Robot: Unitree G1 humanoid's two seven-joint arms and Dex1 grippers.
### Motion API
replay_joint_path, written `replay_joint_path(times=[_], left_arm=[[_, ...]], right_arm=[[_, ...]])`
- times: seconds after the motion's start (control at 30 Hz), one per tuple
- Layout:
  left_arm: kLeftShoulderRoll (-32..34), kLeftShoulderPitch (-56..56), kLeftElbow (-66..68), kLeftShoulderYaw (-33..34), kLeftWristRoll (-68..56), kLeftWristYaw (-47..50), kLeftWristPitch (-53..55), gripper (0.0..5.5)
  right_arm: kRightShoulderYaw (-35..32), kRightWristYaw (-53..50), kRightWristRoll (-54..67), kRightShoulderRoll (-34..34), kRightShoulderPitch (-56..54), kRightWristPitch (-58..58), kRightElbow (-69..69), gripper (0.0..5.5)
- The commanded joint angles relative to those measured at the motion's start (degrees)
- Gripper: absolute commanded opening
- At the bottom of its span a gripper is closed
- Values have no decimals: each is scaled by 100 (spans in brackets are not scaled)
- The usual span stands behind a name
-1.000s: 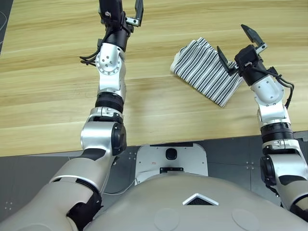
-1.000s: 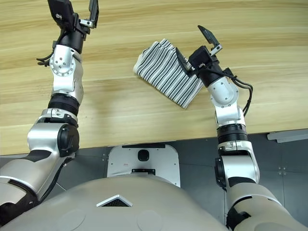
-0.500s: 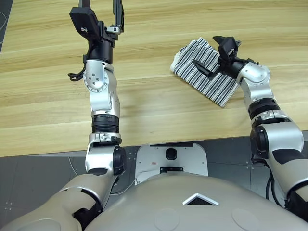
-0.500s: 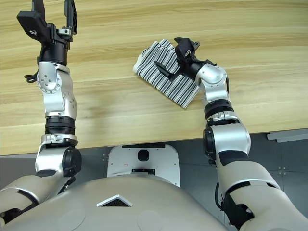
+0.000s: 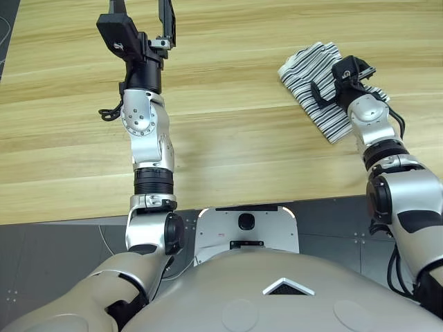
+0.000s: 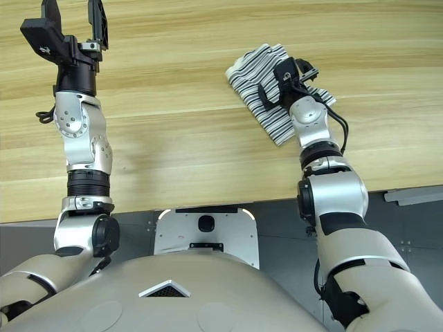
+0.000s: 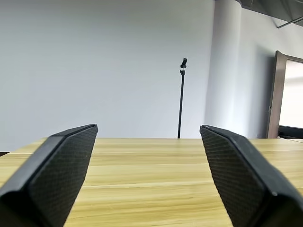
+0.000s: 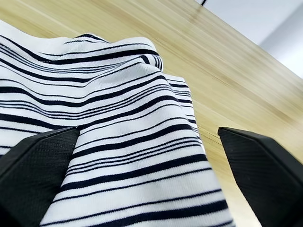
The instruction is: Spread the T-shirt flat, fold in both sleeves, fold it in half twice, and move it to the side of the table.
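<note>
t-shirt (image 5: 304, 68): folded striped bundle lying on the right part of the wooden table (image 5: 228, 138).
right gripper (image 5: 336, 83): low over the shirt, fingers spread wide, not closed on the cloth.
left gripper (image 5: 142, 12): raised above the table's left part, fingers apart, holding nothing.

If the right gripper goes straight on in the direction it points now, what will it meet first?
Most likely the folded striped T-shirt: the right gripper is open and points down at it, and the cloth lies just ahead. I cannot tell whether the gripper touches the cloth.
</note>
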Motion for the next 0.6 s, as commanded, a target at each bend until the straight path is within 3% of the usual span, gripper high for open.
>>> replay_joint_path(times=[0.03, 0.3, 0.6], left_arm=[[44, 85, -123, 74, -7, 120, -12, 405], [135, 68, -131, 210, -21, 161, 3, 405], [523, 389, -578, 694, -317, 165, 213, 405]], right_arm=[[-273, -442, 37, -403, 198, 511, 246, 545], [-849, -1547, 172, -1077, 130, 495, 299, 545], [-1351, -1025, 791, -779, 271, -2224, -1173, 545]])
